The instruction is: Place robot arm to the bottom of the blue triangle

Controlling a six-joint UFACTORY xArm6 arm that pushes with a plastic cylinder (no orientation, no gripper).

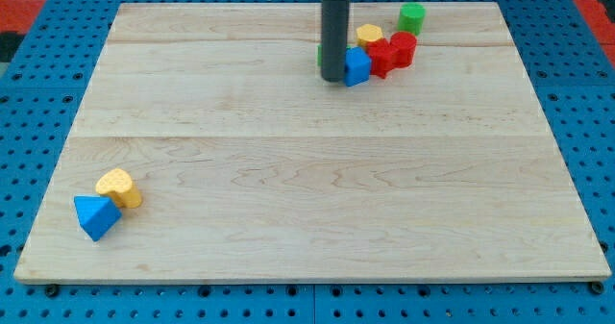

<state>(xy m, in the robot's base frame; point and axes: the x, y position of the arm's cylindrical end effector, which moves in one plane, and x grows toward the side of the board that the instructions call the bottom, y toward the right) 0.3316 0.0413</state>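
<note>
The blue triangle lies near the board's bottom left corner, touching a yellow heart-shaped block just above and to its right. My tip is far from it, near the top middle of the board. The tip stands against the left side of a blue block in a cluster there. A sliver of a green block shows behind the rod.
The top cluster also holds a yellow block, two red blocks and a green cylinder. The wooden board lies on a blue pegboard.
</note>
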